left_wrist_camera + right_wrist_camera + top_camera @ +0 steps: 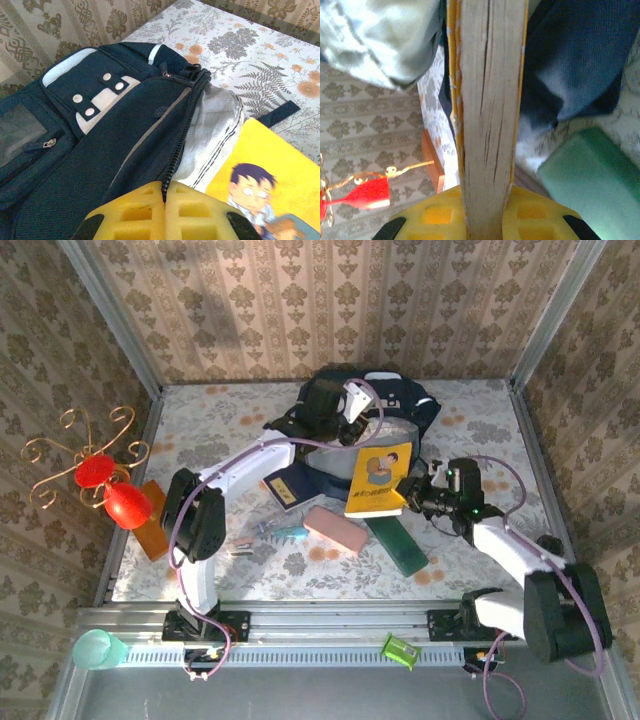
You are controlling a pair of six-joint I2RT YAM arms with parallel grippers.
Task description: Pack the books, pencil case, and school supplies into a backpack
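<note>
One yellow book [380,478] is held at centre frame, its upper edge at the mouth of the backpack [100,150], clamped between the jaws of the right gripper [487,220]. The zip edge [180,145] is pinched in the shut jaws of the left gripper [165,200]. Should that thin pinch slip, the mouth could be lost and the book stubbed on the lining [210,130] or dropped onto the worktop [480,430].

Navy backpack [100,150], yellow book [380,480]

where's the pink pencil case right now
In the top view the pencil case lies on the table just below the yellow book, between the teal-handled tool on its left and the green block on its right.
</note>
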